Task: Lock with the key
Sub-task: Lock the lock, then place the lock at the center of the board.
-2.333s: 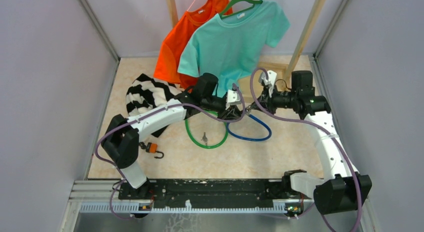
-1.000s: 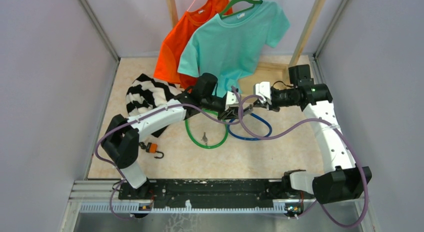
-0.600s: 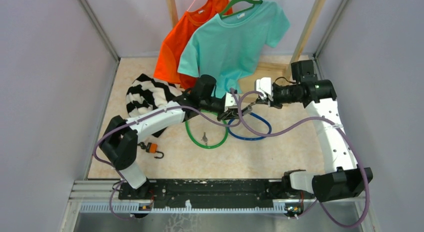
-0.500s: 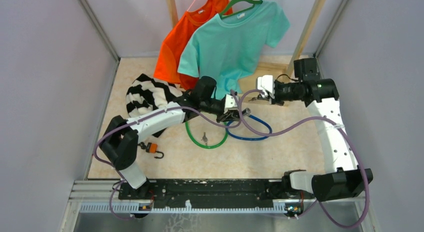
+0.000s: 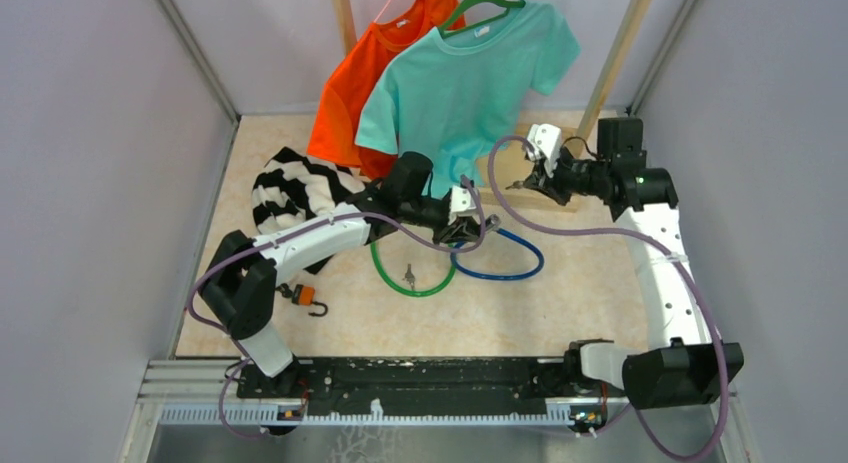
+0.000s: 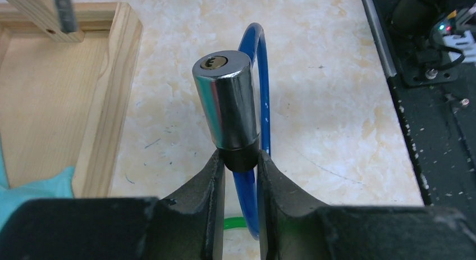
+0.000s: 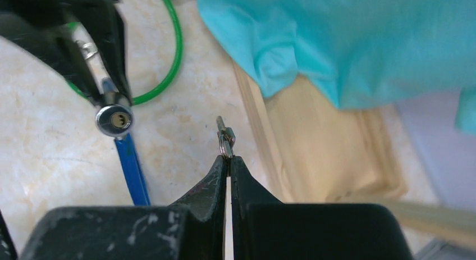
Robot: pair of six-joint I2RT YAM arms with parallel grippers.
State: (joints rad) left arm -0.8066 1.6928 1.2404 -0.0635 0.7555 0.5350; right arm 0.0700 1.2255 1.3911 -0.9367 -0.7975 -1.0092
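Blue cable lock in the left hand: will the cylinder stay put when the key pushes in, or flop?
Probably fairly steady: the left hand grips the steel cylinder at its base, so there is little lever. The polished round barrel could still twist or slip under a push. The blue cable trails off in a loop, likely springy, and may tug slightly.

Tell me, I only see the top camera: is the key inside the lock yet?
Observer: No. On the right wrist camera the key is pinched in the right gripper, apart from the lock.
Operator: Is the keyhole empty?
Observer: Yes. The left wrist camera shows the keyhole with nothing in it.
Operator: What holds the lock?
Observer: The left gripper is shut on its dark end, with the silver barrel sticking out.
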